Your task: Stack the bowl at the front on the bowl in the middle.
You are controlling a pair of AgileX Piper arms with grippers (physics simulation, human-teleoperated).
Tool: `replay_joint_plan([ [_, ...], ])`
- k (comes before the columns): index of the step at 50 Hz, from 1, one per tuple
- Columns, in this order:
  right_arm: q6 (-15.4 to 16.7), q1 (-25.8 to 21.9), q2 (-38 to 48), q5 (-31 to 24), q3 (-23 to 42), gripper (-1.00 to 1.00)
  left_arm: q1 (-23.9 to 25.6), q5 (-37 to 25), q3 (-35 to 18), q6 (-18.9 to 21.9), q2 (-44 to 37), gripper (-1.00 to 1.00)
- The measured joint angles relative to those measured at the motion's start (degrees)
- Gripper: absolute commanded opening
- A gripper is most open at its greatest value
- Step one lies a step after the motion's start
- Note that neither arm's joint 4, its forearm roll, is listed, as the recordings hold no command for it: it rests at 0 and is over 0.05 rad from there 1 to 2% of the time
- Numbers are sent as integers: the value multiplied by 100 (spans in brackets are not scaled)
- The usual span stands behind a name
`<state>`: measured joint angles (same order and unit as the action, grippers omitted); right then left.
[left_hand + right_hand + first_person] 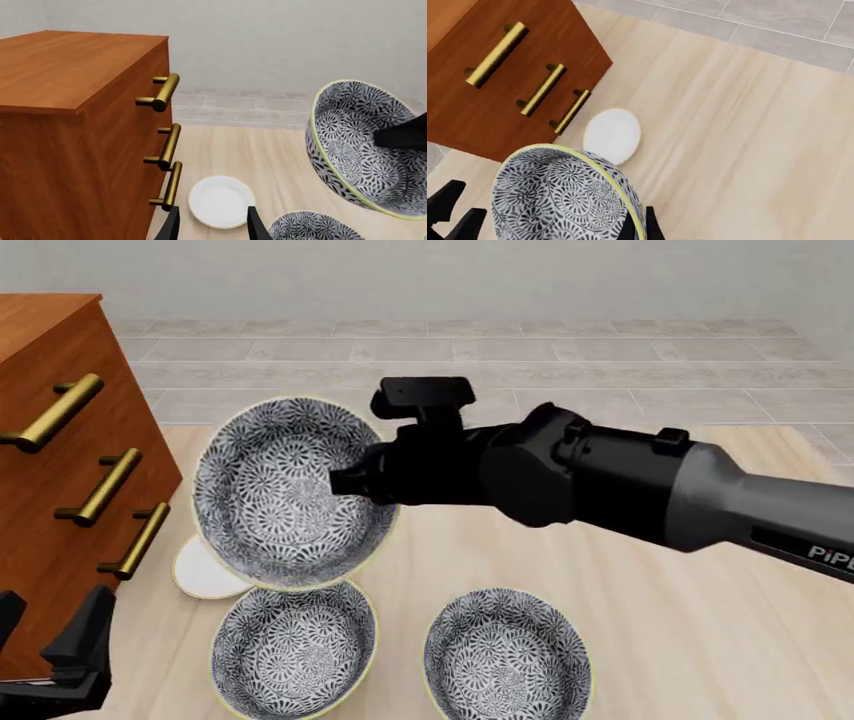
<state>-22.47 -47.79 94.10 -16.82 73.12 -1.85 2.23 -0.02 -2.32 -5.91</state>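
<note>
The bowl at the front (287, 490) hangs tilted in the air, its floral inside facing the front camera. My right gripper (354, 480) is shut on its rim, with one finger inside and one outside (639, 227). The same bowl (363, 150) fills one side of the left wrist view. Below it on the table stands the bowl in the middle (294, 650), upright, with its edge (307, 227) also visible from the left wrist. My left gripper (54, 625) sits low at the front left, open and holding nothing (213, 227).
A third floral bowl (507, 655) stands to the right of the middle one. A plain white plate (200, 570) lies by the wooden drawer cabinet (54, 440), whose brass handles (100, 485) stick out toward the bowls. The tiled floor lies beyond the table's far edge.
</note>
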Motion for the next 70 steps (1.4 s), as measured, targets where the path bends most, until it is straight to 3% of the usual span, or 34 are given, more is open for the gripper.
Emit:
replay_joint_plan([
  [34,-71,-656,122,15,-37,-100,-29,51,0,24,-49,100],
  [70,-577,-836,140,-36,-311,-100,-12,40,0,51,-48,100],
])
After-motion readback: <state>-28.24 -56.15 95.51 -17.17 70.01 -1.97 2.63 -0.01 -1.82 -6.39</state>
